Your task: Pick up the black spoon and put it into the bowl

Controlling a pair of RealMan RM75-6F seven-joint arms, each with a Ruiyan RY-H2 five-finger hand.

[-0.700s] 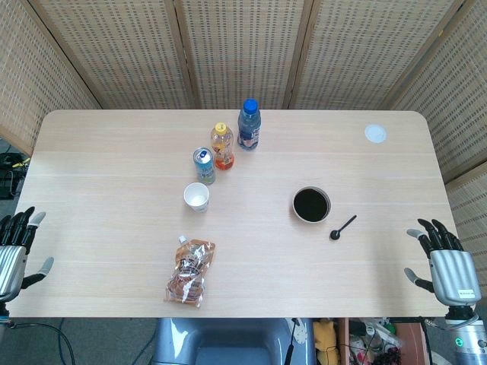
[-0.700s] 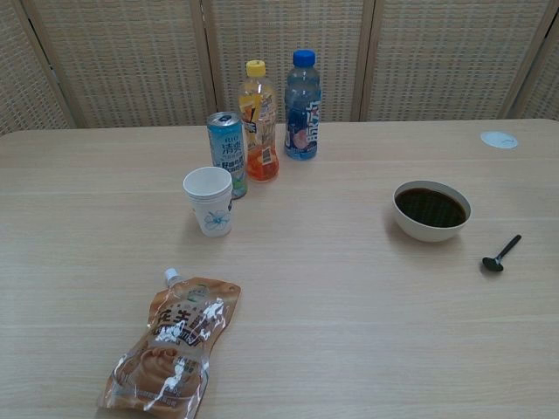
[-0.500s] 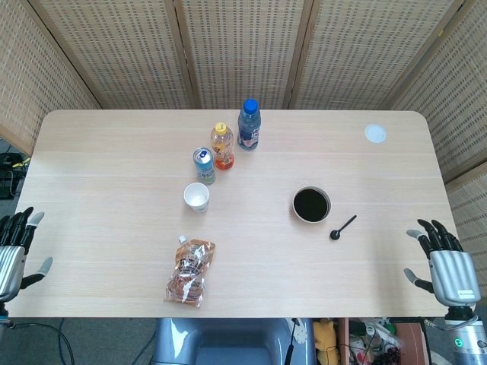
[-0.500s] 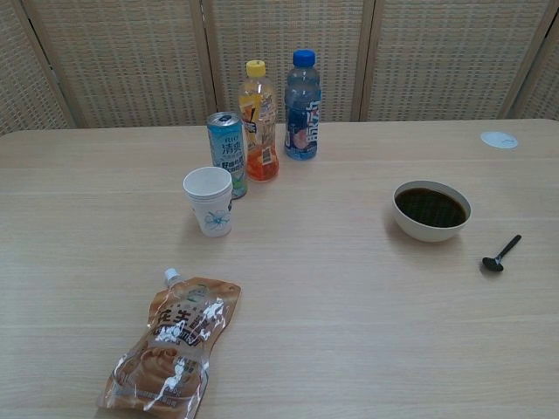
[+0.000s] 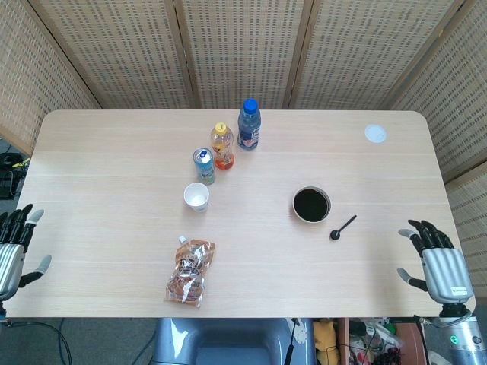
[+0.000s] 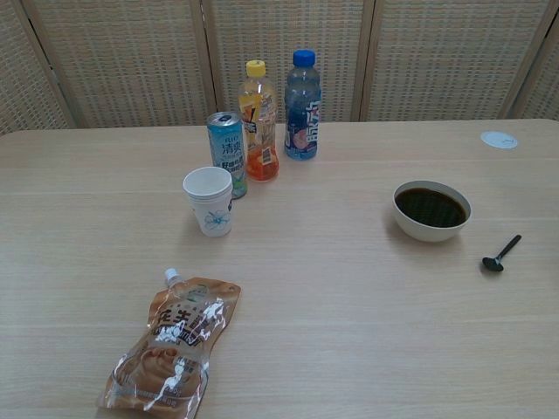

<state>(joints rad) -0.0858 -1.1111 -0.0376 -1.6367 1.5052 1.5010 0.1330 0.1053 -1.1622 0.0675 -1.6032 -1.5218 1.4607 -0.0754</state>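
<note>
Bench (image 5: 114, 152): pale wood, unchanged.
Right robot hand (image 5: 435, 258): at 4 o'clock, over the bench's right edge, fingers spread, holding nothing; has shifted slightly inward and nearer the camera since the earlier frame.
Left robot hand (image 5: 14, 247): at 8 o'clock, fingers apart, empty; hardly moved.
Pouch (image 5: 190, 271), blue-capped bottle (image 5: 249, 125), orange bottle (image 5: 222, 146), can (image 5: 203, 166), paper cup (image 5: 196, 197): all unmoved.
Bowl (image 5: 312, 205): dark inside, right of centre.
Black spoon (image 5: 342, 226): lying flat just beside the bowl at its 4 o'clock, not touching it, untouched.
</note>
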